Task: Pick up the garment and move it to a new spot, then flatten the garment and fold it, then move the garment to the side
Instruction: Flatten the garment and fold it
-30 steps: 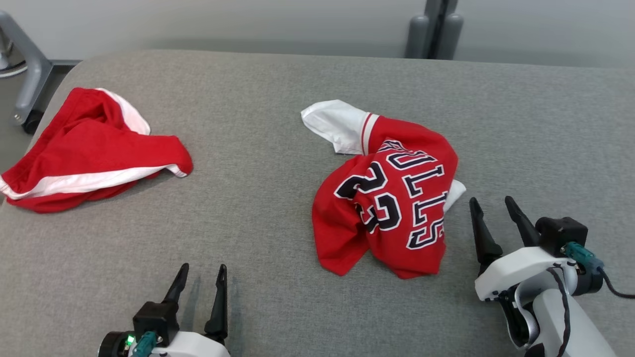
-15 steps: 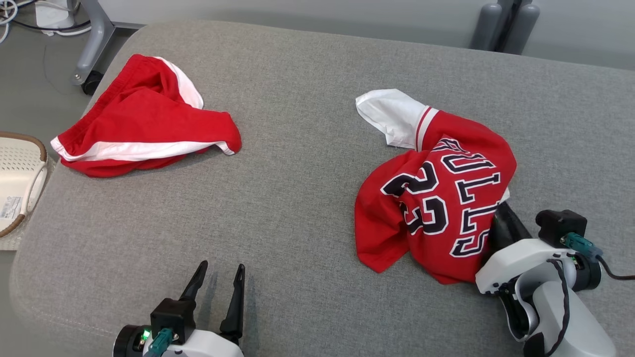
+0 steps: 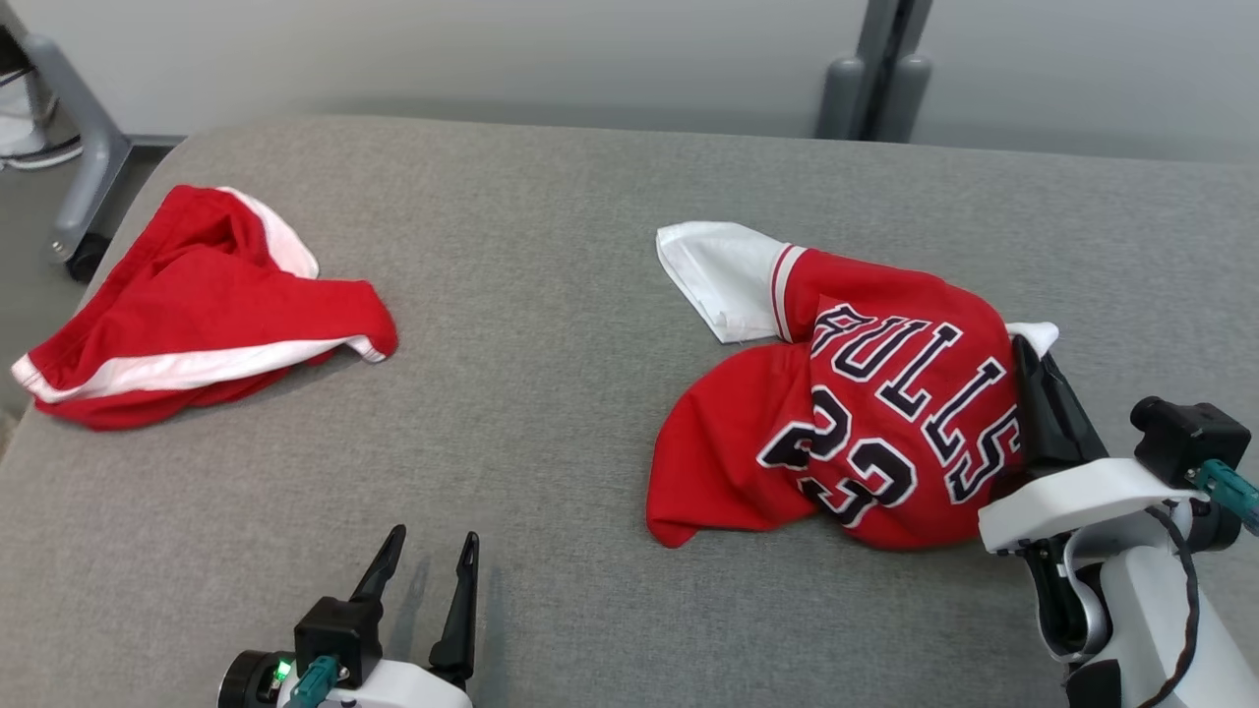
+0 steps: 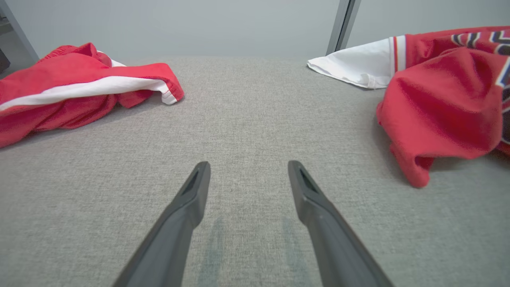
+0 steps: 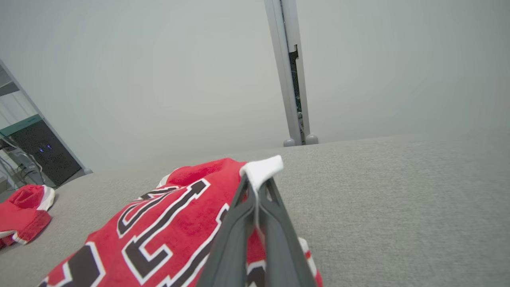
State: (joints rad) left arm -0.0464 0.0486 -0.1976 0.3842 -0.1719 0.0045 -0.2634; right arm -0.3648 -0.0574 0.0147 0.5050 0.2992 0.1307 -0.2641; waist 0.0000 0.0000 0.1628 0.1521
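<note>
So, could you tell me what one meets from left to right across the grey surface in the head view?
Crumpled red shorts with white trim → open left fingers → red jersey with black lettering → right fingers, shut on its right edge.

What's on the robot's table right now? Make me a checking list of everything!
surface: grey padded table, fabric-covered.
job's things: red jersey, crumpled, white sleeve sticking out to its far left.
clutter: red and white garment, bunched at the far left, apart from the jersey.
grippers: right gripper shut on the jersey's white edge; left gripper open, holding nothing, above bare table.
cables: teal plug with a dark lead on the right wrist.
surroundings: grey post against a pale wall; wheeled metal leg on the floor at left.
</note>
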